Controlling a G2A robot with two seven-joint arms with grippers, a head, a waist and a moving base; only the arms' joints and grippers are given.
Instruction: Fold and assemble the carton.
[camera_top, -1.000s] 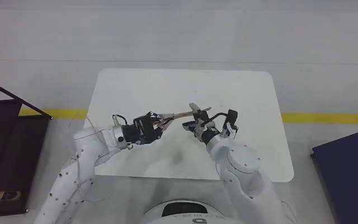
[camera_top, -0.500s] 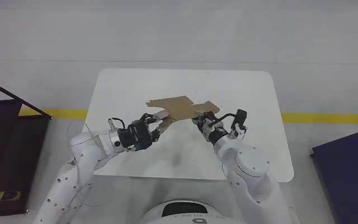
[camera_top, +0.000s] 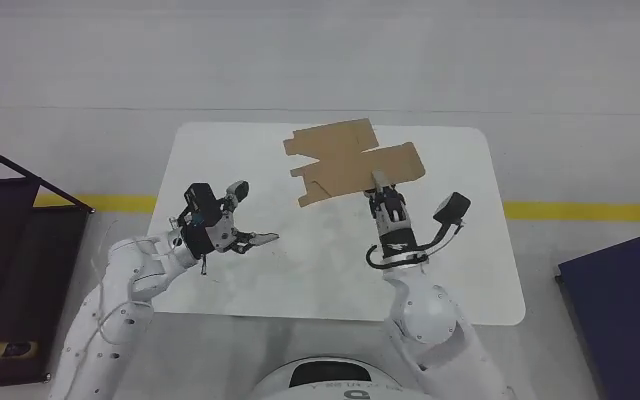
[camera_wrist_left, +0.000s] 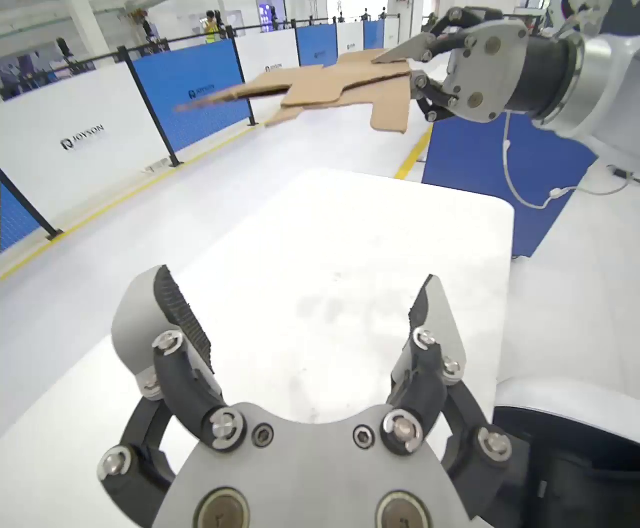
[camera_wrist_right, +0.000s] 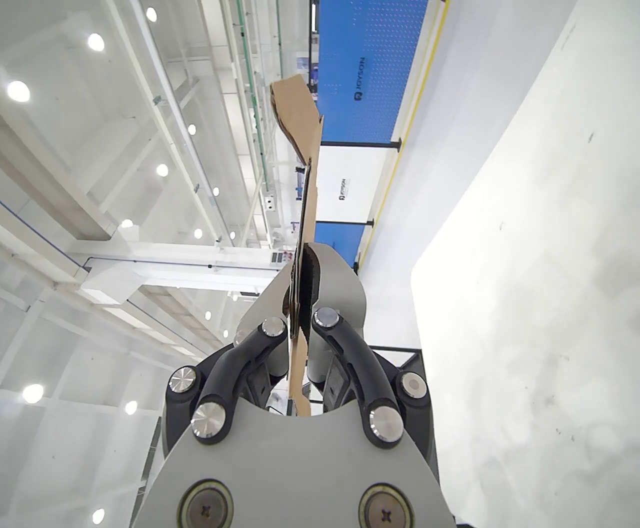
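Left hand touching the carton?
Apart. Left wrist view: the open left hand sits over the table, with the flat carton held well away in the right hand.

Hiding the gripped edge of the flat brown cardboard carton (camera_wrist_right: 300, 120) between the pads of the right claw (camera_wrist_right: 301, 270); showing it edge-on there, faces unreadable; blurring at its far tip in the left wrist view.

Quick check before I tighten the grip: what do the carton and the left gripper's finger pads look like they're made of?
The carton looks like plain brown cardboard, matte and unprinted. Its thin edge and slight bend suggest light board, but I cannot tell whether it is fluted. On the left gripper, the pads are black with fine ribbing, probably rubber, set on pale satin shells that look like metal.
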